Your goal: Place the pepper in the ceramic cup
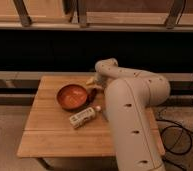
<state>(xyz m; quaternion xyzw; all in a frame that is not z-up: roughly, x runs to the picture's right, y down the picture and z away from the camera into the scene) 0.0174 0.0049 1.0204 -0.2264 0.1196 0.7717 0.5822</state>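
Bottle [83,117] with a white cap lies on its side nearest, on the wooden surface [50,135], just beside the big pale arm [132,115]. Behind it stands the orange-red bowl [72,96]. The pepper [92,93], dark red, lies on the surface between the bowl's right rim and the arm. Farthest, the hand [93,81] hangs just past the bowl's far right rim, spread wide and holding nothing.

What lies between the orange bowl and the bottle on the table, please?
Only a thin strip of bare table, as the camera view shows, separates bowl and bottle. The hand hangs by the bowl's right rim.
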